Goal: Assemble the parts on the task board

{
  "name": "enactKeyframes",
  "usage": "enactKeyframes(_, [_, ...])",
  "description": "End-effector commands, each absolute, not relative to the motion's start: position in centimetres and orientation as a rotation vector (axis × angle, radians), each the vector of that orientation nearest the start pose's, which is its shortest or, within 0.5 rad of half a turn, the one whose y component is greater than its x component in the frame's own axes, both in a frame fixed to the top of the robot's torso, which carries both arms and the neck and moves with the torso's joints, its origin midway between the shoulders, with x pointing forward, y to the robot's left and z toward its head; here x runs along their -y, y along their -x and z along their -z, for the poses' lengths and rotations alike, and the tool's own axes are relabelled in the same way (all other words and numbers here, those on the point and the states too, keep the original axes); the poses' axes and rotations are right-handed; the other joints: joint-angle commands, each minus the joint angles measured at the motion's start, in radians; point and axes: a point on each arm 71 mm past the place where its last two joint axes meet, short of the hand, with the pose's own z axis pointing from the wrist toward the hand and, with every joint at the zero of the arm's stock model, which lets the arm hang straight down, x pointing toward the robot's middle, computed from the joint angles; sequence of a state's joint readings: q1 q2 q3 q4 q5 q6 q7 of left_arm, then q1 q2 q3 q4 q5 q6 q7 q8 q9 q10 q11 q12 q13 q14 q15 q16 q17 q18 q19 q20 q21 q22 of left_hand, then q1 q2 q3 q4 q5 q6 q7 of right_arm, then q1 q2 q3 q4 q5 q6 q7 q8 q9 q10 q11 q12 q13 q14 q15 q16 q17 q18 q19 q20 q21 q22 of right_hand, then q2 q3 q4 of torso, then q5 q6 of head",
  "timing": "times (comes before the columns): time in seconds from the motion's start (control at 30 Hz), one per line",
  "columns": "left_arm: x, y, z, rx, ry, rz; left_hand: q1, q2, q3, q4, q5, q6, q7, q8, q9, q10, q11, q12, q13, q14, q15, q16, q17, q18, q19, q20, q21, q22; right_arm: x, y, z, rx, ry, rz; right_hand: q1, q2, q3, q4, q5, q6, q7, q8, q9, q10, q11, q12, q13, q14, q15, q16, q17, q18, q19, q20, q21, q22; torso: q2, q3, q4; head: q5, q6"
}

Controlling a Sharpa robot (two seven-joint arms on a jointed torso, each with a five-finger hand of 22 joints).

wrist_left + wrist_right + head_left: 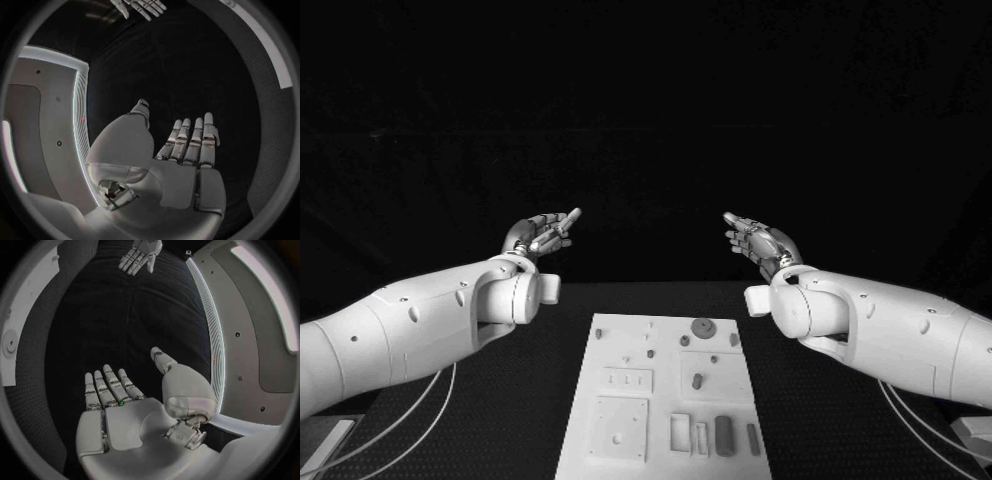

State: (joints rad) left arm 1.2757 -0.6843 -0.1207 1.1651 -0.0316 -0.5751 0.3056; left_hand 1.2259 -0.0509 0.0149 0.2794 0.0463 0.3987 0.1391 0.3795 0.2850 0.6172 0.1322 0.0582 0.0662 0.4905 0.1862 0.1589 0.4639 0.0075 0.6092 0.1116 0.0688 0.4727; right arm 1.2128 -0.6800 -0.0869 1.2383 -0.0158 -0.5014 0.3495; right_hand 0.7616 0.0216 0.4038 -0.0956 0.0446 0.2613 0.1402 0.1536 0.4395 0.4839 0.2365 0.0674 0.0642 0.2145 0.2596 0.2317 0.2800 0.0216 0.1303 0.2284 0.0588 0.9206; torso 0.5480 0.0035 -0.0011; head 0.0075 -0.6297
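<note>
Both hands are raised above the far end of the black counter point(473, 420), holding nothing. The left hand point(540, 236) and the right hand point(762, 240) face each other, fingers point(190, 142) stretched out and released, well apart from the white board point(664, 400). That board lies flat on the counter, nearer the robot, between the two forearms. Several small grey parts point(704, 327) lie or stand on the board, none touched by any finger.
</note>
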Motion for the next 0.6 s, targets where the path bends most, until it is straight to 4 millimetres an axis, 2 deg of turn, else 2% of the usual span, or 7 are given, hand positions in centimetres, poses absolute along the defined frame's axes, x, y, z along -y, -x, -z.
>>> enactKeyframes(0.03, [-25.9,-56.8,18.6,-1.433,1.152,1.063,0.042,0.0,0.001,0.015,0.006,0.017,0.004,0.015,0.01,0.025,0.006,0.008,0.003,0.023,0.005,0.012,0.016,-0.007,0.024,0.005,0.005,0.016,22.1,-54.9,20.7,-1.545,-1.143,-1.293,0.012,0.002,0.004,-0.003,0.003,0.012,0.108,0.008,0.012,0.02,0.001,0.008,0.003,0.006,0.007,0.01,0.011,-0.008,0.002,0.003,0.006,0.013,0.0,0.0,-0.0002,0.0,0.0])
enactKeyframes(0.17, [-26.9,-57.8,17.7,-1.456,1.143,1.034,0.045,0.006,0.001,0.014,0.006,0.018,0.015,0.016,0.013,0.032,0.016,0.011,0.004,0.045,0.008,0.026,0.021,-0.007,0.028,0.003,0.009,0.019,22.8,-56.2,19.9,-1.61,-1.12,-1.288,0.051,0.012,0.014,-0.033,0.003,0.03,0.111,0.023,0.035,0.065,0.004,0.02,0.01,0.034,0.009,0.038,0.038,-0.005,0.016,-0.001,0.017,0.071,0.0,0.0,-0.0002,0.0,0.0])
enactKeyframes(0.3, [-27.2,-58.1,17.4,-1.463,1.141,1.025,0.053,0.015,-0.001,0.014,0.006,0.043,0.038,0.029,0.022,0.07,0.033,0.027,0.011,0.086,0.01,0.053,0.031,-0.006,0.057,-0.01,0.025,0.027,23.2,-56.9,19.4,-1.648,-1.106,-1.283,0.108,0.021,0.024,-0.093,0.003,0.09,0.113,0.063,0.097,0.121,0.005,0.042,0.019,0.108,0.017,0.103,0.099,0.002,0.049,-0.004,0.038,0.18,0.0,0.0,-0.0002,0.0,0.0])
enactKeyframes(0.33, [-27.2,-58.1,17.4,-1.463,1.141,1.025,0.054,0.017,-0.001,0.013,0.006,0.054,0.043,0.035,0.024,0.087,0.039,0.035,0.015,0.112,0.014,0.067,0.037,-0.001,0.071,-0.012,0.033,0.031,23.2,-56.9,19.4,-1.65,-1.104,-1.282,0.116,0.022,0.025,-0.102,0.003,0.105,0.115,0.072,0.112,0.129,0.007,0.046,0.02,0.131,0.019,0.122,0.116,0.004,0.057,-0.005,0.042,0.204,0.0,0.0,-0.0002,0.0,0.0])
enactKeyframes(0.43, [-27.2,-58.1,17.4,-1.463,1.141,1.025,0.086,0.029,-0.001,0.013,0.007,0.122,0.073,0.066,0.04,0.201,0.08,0.091,0.038,0.253,0.005,0.145,0.073,0.049,0.162,-0.022,0.081,0.052,23.3,-57.1,19.3,-1.658,-1.101,-1.281,0.17,0.024,0.041,-0.161,0.005,0.168,0.116,0.109,0.145,0.187,0.009,0.076,0.031,0.205,0.018,0.166,0.14,0.019,0.125,-0.014,0.077,0.385,0.0,0.0,-0.0002,0.0,0.0])
enactKeyframes(0.47, [-27.2,-57.8,17.4,-1.537,1.069,1.064,0.102,0.029,-0.001,0.011,0.009,0.155,0.084,0.081,0.046,0.25,0.08,0.117,0.049,0.293,-0.003,0.167,0.085,0.061,0.194,-0.029,0.098,0.059,24.1,-57.7,19.3,-1.699,-0.817,-1.109,0.182,0.025,0.044,-0.177,0.004,0.181,0.114,0.116,0.147,0.202,0.007,0.083,0.034,0.22,0.016,0.173,0.143,0.025,0.145,-0.016,0.087,0.41,0.001,-0.0026,-0.0012,0.001,-0.02])
enactKeyframes(0.6, [-27.2,-57.6,17.2,-1.563,1.001,1.099,0.187,0.029,0.002,0.012,0.006,0.235,0.079,0.106,0.054,0.354,0.038,0.165,0.069,0.36,-0.03,0.2,0.109,0.074,0.257,-0.047,0.127,0.072,24.4,-57.7,19.4,-1.731,-0.753,-1.049,0.243,0.015,0.065,-0.199,0.006,0.267,0.114,0.153,0.15,0.316,0.0,0.133,0.051,0.34,0.0,0.223,0.156,0.071,0.262,-0.032,0.121,0.399,0.004,-0.0025,-0.0015,0.0,-0.018])
